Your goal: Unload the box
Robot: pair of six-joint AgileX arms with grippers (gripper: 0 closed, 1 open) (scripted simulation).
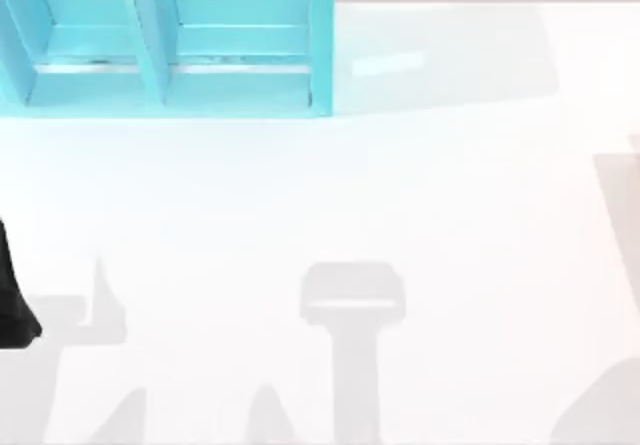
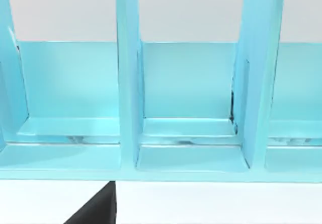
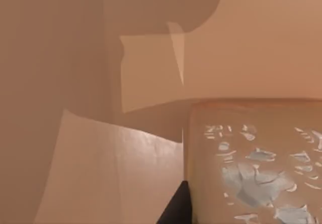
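My left wrist faces the blue rack (image 2: 191,108); my right wrist sees a tan box interior (image 3: 90,133). Jaw states: can't tell.

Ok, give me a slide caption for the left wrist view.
Left wrist camera facing the turquoise divided rack standing on the white table.

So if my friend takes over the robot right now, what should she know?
Left arm: at the table's left edge, and its wrist view faces the blue rack, whose slots look bare.
Right arm: its wrist view looks into a brown box, close to a packet with a torn pale label.
Rack: at the table's far left.
Done: nothing seen unloaded yet.
Left: lift the packet out of the box.
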